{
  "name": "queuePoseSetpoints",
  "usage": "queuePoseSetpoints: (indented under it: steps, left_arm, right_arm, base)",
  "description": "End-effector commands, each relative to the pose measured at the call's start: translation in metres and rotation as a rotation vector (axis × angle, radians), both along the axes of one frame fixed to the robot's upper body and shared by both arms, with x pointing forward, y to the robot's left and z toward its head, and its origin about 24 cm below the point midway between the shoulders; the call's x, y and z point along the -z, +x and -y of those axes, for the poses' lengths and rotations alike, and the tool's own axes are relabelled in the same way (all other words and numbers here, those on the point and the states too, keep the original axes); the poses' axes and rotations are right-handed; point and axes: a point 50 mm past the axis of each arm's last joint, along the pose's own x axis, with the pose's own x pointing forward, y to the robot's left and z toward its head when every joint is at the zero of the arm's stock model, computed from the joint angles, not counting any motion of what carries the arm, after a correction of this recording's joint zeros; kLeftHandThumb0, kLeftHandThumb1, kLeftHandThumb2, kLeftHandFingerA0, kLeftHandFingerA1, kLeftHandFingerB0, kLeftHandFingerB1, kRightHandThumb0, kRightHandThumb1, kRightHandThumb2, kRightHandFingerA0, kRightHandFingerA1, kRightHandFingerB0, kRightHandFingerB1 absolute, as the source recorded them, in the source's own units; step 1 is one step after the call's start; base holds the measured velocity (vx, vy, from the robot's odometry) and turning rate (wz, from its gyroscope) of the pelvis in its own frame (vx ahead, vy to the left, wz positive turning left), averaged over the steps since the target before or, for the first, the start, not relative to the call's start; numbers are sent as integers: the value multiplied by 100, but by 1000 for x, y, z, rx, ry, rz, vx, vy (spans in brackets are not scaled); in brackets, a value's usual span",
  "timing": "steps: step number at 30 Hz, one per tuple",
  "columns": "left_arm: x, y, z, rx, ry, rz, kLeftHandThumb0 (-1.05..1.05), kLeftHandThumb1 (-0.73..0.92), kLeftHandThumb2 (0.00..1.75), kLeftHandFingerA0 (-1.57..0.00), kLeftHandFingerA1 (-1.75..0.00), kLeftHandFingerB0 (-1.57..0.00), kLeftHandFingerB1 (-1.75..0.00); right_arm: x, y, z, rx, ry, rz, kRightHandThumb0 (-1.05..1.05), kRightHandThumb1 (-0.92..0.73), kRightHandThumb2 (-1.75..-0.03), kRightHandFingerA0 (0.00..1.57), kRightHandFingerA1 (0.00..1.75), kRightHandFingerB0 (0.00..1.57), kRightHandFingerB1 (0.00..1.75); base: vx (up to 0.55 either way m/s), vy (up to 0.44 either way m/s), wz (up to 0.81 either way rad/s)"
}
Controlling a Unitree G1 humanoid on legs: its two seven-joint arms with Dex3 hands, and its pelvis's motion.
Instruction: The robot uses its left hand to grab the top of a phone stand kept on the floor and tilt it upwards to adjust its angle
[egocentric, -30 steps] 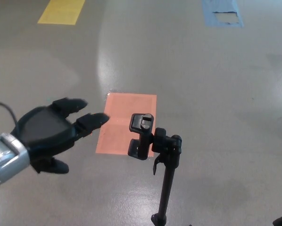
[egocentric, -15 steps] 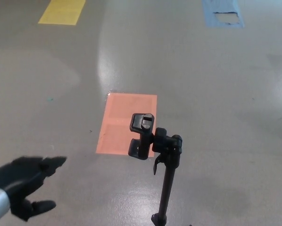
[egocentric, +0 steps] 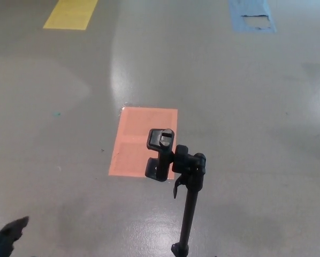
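Even, fairly bright indoor light from overhead. Soft white glare streaks down the glossy grey floor (egocentric: 245, 107) from far centre to near the orange patch (egocentric: 144, 140). Shadows faint and diffuse. Focus sharp overall; dark hand tip (egocentric: 7, 235) at near left slightly blurred.

No text, label, brand, number or sign can be read anywhere in the head view. The black phone stand (egocentric: 173, 176) at lower centre carries no legible marking. The orange patch (egocentric: 136, 142) on the floor at the centre of the frame is blank, and so are the yellow patch (egocentric: 70, 14) at the upper left and the blue patch (egocentric: 249, 15) at the upper right, whose pale middle shows no lettering. The grey floor (egocentric: 256, 134) bears no writing.
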Motion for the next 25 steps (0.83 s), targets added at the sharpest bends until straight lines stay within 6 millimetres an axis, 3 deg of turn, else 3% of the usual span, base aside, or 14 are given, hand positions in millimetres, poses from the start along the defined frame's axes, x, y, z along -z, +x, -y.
queuePoseSetpoints:
  steps: [1,8,9,10,25]
  left_arm:
    - [11,-17,-11,-194,-67,-25,-87,81,110,-4,-13,-4,-14]
    - [16,-29,-17,-297,-165,-44,-84,76,108,-8,-22,-7,-16]
    - [17,-31,-18,-305,-174,-49,-72,71,108,-1,-32,0,-24]
    - [18,-33,-19,-323,-190,-59,-73,71,108,-3,-39,-1,-24]
    - [10,-26,-28,-338,-234,-94,-72,70,107,-1,-32,0,-24]
  right_arm:
    - [1,1,-2,21,-6,0,-56,-75,-63,21,38,22,32]
    - [4,-4,-2,34,1,-8,-58,-76,-64,17,36,21,30]
    - [5,-5,-2,37,1,-10,-58,-75,-64,17,35,21,30]
    - [5,-6,-2,32,0,-10,-58,-76,-64,20,38,21,31]
    - [1,3,-5,17,8,26,-59,-77,-63,19,39,21,33]
  base:
    - [0,0,0]
    - [0,0,0]
    - [0,0,0]
    - [0,0,0]
    - [0,0,0]
